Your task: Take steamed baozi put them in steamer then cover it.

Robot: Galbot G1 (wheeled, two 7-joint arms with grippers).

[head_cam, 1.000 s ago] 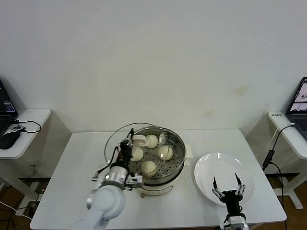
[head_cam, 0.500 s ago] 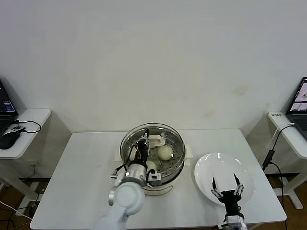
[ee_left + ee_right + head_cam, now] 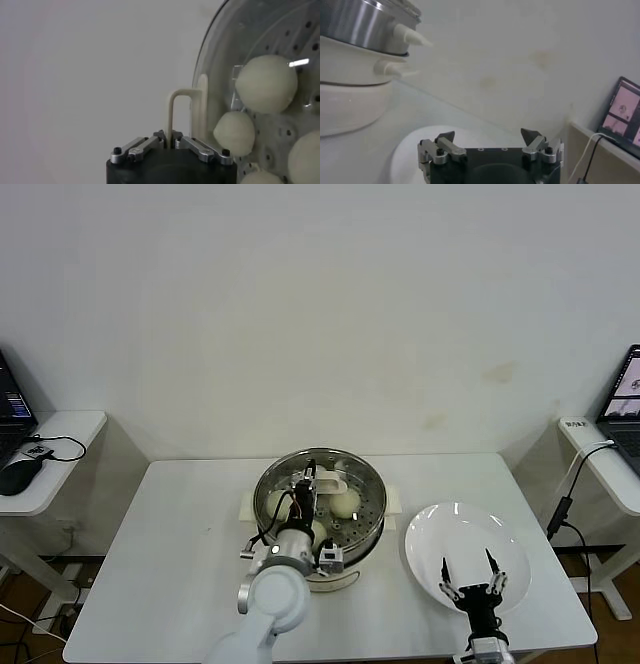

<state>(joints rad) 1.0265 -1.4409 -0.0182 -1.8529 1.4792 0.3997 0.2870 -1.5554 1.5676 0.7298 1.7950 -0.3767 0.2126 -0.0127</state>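
The steamer (image 3: 345,529) is sitting near the middle of the white table (image 3: 160,554), closer to the back edge than the front, with open tabletop stretching away on the robot's left. To its right, a white plate (image 3: 465,549) is lying near the table's right front corner, apart from the steamer's base.

The left gripper (image 3: 312,481) is reaching over the steamer from the front and is clenched on the cream-white handle of the cover (image 3: 365,474) — in the left wrist view the fingers (image 3: 145,146) are pinching the upright loop of that handle between them, and the glass of the cover (image 3: 225,65) is curving away just beyond. In the head view the cover's metal rim is lining up closely with the steamer's rim; whether it is fully seated I cannot tell.

The steamed baozi (image 3: 345,504) are lying on the perforated tray under the glass. The left wrist view is showing four of them (image 3: 266,83) — the head view is showing fewer, the arm hiding the rest.

The right gripper (image 3: 470,576) is hanging over the near side of the plate, its fingers spread wide and grasping nothing; the right wrist view is showing the same spread tips (image 3: 489,140) above the plate (image 3: 407,150), with the steamer (image 3: 355,60) well off to one side.
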